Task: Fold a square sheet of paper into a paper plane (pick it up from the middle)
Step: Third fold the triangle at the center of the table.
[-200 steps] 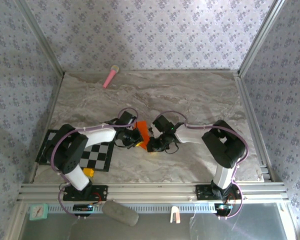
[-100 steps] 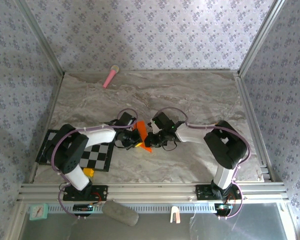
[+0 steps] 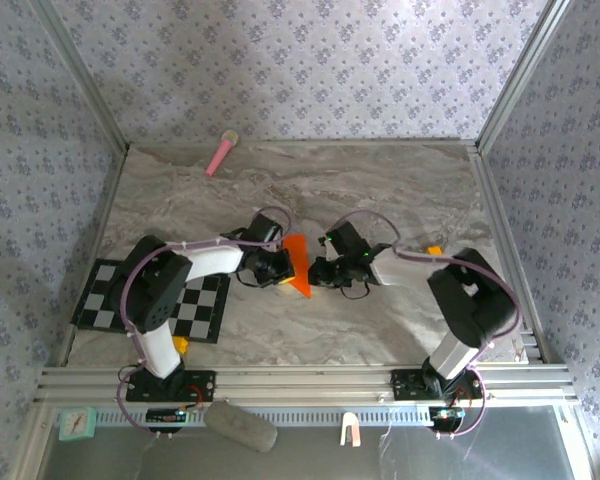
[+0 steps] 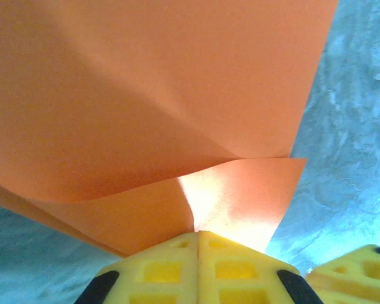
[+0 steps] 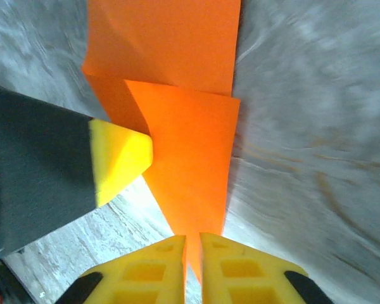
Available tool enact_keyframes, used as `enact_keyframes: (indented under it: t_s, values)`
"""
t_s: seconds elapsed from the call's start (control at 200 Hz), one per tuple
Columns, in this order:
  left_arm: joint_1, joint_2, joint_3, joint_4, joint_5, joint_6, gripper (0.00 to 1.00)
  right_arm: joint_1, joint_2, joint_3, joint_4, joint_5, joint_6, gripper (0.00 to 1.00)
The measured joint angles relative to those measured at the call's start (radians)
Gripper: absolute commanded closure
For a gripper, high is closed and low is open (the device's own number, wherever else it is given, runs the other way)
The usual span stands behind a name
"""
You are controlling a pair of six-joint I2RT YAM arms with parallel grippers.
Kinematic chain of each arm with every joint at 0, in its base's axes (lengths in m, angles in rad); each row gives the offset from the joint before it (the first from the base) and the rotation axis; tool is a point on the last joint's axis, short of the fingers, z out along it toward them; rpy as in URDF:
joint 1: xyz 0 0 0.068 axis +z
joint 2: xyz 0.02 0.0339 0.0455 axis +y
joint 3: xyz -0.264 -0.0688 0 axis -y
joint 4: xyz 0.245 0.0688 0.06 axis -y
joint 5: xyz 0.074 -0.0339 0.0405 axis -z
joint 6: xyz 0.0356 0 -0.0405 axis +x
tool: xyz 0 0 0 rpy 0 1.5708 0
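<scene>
Marble-grey bench (image 3: 410,190) carries it all, with the checkered mat (image 3: 202,305) off to my left. Between my arms sits the square sheet of paper (image 3: 298,262), already creased into a wedge pointing at the near edge. It has shifted slightly rightward from a second ago as both arms swung over. My left fingers (image 4: 158,272) are pressed together on a layered edge. My right fingers (image 5: 240,269) are nearly closed above its tip. I judge the folding half done, no dart yet.
</scene>
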Motion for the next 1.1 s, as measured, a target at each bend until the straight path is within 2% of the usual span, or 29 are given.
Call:
enact_keyframes:
  t_s: [0.14,0.355,0.58,1.099]
  values:
    - [0.000,0.038,0.055,-0.008,0.036,0.082,0.93,-0.050,-0.072,-0.029,0.014,0.009,0.001,0.84]
    - [0.000,0.052,0.092,-0.012,0.068,0.145,0.93,-0.044,-0.021,-0.012,0.014,-0.011,-0.011,0.87]
    - [0.000,0.060,0.092,-0.031,0.065,0.146,0.93,-0.012,0.068,0.050,0.008,-0.029,-0.015,0.88]
    - [0.000,0.063,0.076,-0.031,0.035,0.133,0.93,-0.012,0.167,0.113,-0.030,-0.025,-0.084,0.88]
